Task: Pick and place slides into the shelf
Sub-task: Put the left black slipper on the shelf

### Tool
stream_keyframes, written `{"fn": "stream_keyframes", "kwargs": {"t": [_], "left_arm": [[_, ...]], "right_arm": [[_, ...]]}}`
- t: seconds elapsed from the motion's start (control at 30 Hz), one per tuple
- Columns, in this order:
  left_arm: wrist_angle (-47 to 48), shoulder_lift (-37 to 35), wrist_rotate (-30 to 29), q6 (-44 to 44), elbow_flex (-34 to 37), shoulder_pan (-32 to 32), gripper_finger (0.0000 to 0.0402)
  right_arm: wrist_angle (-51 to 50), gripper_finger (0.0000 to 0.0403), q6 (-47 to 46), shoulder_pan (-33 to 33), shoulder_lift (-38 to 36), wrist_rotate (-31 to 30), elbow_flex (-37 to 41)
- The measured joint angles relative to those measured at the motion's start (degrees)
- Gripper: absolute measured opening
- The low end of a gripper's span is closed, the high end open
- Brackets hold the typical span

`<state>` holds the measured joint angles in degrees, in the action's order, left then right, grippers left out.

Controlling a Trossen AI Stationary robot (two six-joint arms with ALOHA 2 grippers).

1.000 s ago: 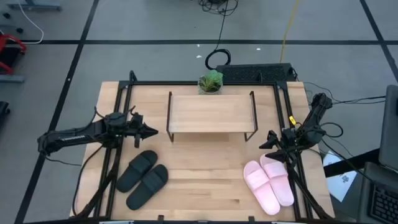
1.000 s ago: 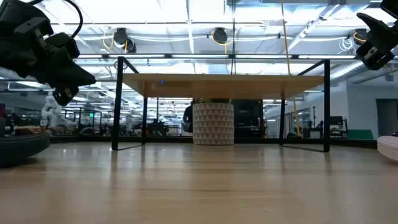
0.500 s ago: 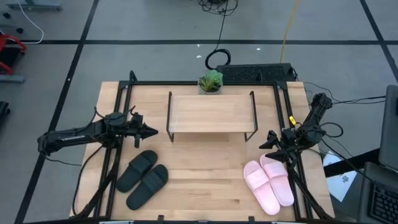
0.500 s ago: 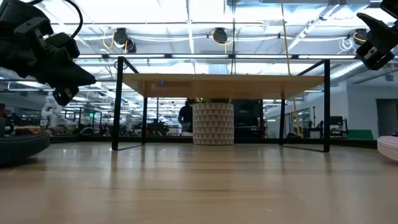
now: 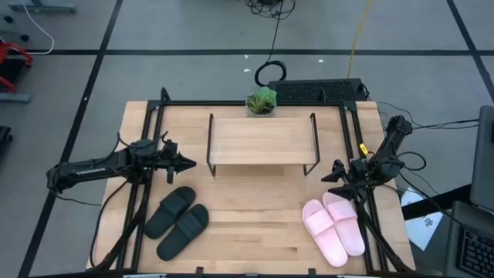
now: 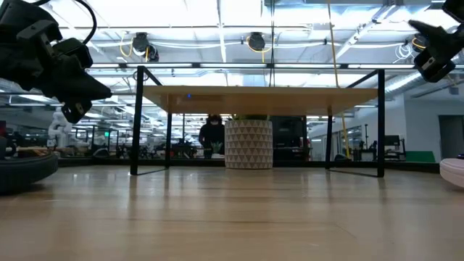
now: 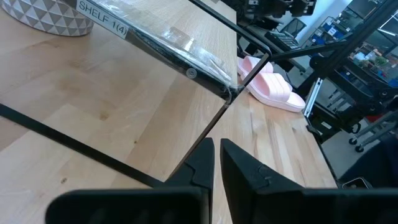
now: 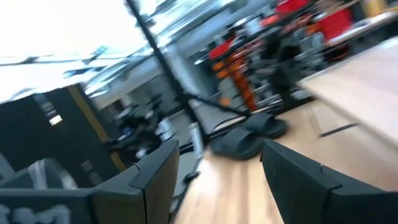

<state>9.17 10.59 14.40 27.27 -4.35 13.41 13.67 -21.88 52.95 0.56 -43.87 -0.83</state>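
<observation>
High view: the shelf stands at the middle rear of the tabletop, with the black slides lying side by side toward the front left and the pink slides toward the front right, all four on the tabletop and none on the shelf. The left tool hangs just left of the shelf, above the black pair, its fingers nearly touching. The right tool hovers just right of the shelf and well above the tabletop, its fingers about half open and empty.
</observation>
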Motion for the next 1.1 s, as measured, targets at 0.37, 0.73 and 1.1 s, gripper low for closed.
{"fn": "stream_keyframes", "kwargs": {"t": [0.37, 0.73, 1.1], "left_arm": [[0.02, 0.02, 0.02, 0.01, 0.0, 0.01, 0.0024], [0.02, 0.02, 0.0, 0.0, 0.01, 0.0, 0.0024], [-11.77, 0.02, -5.1, 0.83, 0.01, 0.02, 0.0024]], "right_arm": [[21.29, 0.0219, 0.16, -1.58, 0.11, -19.33, 0.03], [29.52, 0.0219, 9.43, -2.24, 1.66, -17.24, -5.6], [52.47, 0.0219, 33.45, -7.65, 17.53, 5.06, -15.4]]}}
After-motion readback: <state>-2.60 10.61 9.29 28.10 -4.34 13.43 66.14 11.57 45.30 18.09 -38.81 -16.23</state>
